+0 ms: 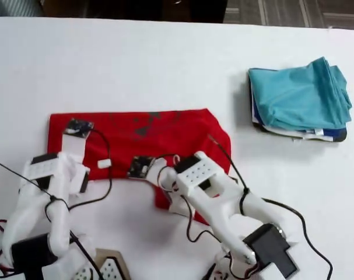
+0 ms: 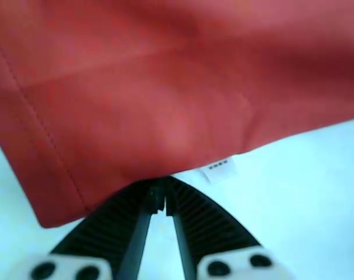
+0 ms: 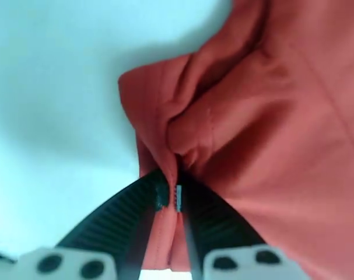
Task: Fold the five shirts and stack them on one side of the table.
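Note:
A red shirt [image 1: 147,137] lies spread across the middle of the white table [image 1: 107,58], partly folded into a wide band. My left gripper [image 1: 77,177] sits at the shirt's near edge close to its left corner. In the left wrist view the left gripper [image 2: 158,201] is shut on the hem of the red shirt [image 2: 165,87], beside a small white label [image 2: 218,168]. My right gripper [image 1: 168,191] is at the near right part of the shirt. In the right wrist view the right gripper [image 3: 170,197] is shut on a bunched fold of the red shirt [image 3: 264,134].
A stack of folded shirts [image 1: 299,99], teal on top, rests at the table's far right. Black cables [image 1: 104,186] loop over the shirt's near edge between the arms. Bare tabletop spreads across the far side and the left.

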